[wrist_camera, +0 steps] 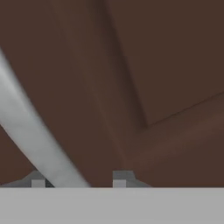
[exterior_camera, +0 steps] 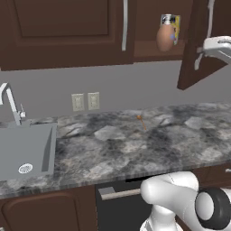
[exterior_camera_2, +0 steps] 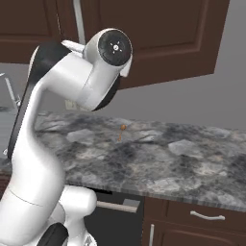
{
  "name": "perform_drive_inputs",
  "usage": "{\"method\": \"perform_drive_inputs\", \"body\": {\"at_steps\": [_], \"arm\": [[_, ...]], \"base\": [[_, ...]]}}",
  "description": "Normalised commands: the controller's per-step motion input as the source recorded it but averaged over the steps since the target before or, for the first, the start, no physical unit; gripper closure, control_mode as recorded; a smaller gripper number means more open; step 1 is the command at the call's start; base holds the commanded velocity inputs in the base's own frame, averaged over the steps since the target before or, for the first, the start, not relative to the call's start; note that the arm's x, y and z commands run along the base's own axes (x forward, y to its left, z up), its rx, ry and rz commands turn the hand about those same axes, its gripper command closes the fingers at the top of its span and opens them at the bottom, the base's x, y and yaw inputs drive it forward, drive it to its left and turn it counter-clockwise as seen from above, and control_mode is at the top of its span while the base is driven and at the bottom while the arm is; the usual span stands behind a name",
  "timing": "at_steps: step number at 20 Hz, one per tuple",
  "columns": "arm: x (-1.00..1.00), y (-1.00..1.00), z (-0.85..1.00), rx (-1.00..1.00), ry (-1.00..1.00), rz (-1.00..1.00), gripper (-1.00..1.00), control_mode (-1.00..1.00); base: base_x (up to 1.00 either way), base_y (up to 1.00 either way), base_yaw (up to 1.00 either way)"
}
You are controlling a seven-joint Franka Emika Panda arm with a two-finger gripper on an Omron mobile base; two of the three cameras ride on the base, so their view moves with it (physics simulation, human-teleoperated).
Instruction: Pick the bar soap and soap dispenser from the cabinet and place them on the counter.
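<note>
Up on the wall: cabinet [exterior_camera: 67,31], dark brown wood with panelled doors, right-hand door [exterior_camera: 198,45] swung open, long silver bar handle [exterior_camera: 125,25] on the shut door beside it. On its brown shelf [exterior_camera: 153,48] stands the soap dispenser [exterior_camera: 166,36] — brown, pear-shaped, pale pump top, upright, with a flat yellow-and-blue box [exterior_camera: 176,28] just behind it. Bar soap: cannot be made out on the shelf from these angles.

Pincer [wrist_camera: 78,181]: seen in the hand view, close up against a dark door panel, its two finger tips either side of a silver bar handle [wrist_camera: 30,135] that runs between them; whether they clench the bar or merely straddle it cannot be told.

Below: tabletop [exterior_camera: 135,144] of grey and black marbled stone, grey sink [exterior_camera: 25,151] set in at the left with a silver faucet [exterior_camera: 11,103] behind it. One small orange item [exterior_camera: 140,120] lies on the stone near the back wall — too small to identify. Two wall outlets [exterior_camera: 85,101] above it.
</note>
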Motion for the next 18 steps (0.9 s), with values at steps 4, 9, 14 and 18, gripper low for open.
{"method": "perform_drive_inputs", "body": {"at_steps": [4, 9, 14, 18], "arm": [[-0.37, -1.0, -0.03, 0.09, 0.0, 0.1, 1.0, -1.0], [-0.17, -0.71, -0.06, 0.09, -0.01, 0.13, 1.0, -1.0], [-0.01, -0.2, -0.13, 0.04, -0.01, 0.13, -1.0, -1.0], [-0.17, -0.39, -0.01, 0.02, -0.05, 0.12, -1.0, -1.0]], "base": [[0.0, 0.0, 0.0], [0.0, 0.0, 0.0], [0.0, 0.0, 0.0], [0.0, 0.0, 0.0]]}}
